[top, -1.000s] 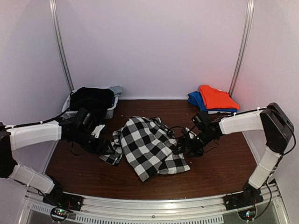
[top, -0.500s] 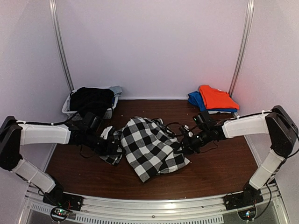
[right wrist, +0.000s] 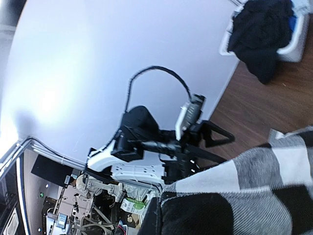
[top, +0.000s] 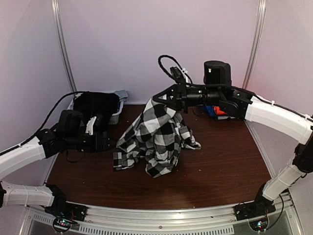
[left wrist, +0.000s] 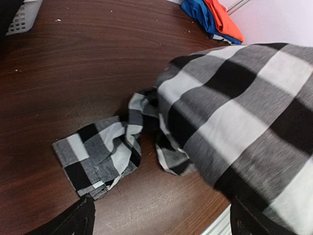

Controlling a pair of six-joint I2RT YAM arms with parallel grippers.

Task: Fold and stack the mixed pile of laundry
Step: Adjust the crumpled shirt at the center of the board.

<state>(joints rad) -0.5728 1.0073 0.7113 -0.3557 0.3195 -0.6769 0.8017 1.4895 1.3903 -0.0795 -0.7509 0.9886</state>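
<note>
From the top camera I see my right tool (top: 159, 99) raised above the middle of the dark brown wooden desk (top: 220, 161), clenched on the top of the black-and-white checked cloth shirt (top: 154, 139). The shirt hangs from it in a bunched cone, and its lower folds rest on the desk. My left tool (top: 106, 143) sits low on the left, just beside the shirt's lower left edge; from this camera I cannot tell how its jaws stand. At the far left a plain black cloth garment (top: 95, 105) is heaped in a small white slatted plastic basket (top: 116, 117). In the left wrist camera the left tool is released: its two dark fingers (left wrist: 80, 220) show at the bottom corners, well apart. The checked shirt fills the right side close to the lens, and one crumpled corner of it lies flat on the desk ahead. A plain orange-red cloth garment (left wrist: 225, 19) lies on a blue cloth garment (left wrist: 198, 12) at the far right. In the right wrist camera the checked shirt crowds the bottom of the frame against the tool, so the fingers are hidden. Beyond it I see the left arm (right wrist: 146, 147), and the black garment in the basket by the wall.
</note>
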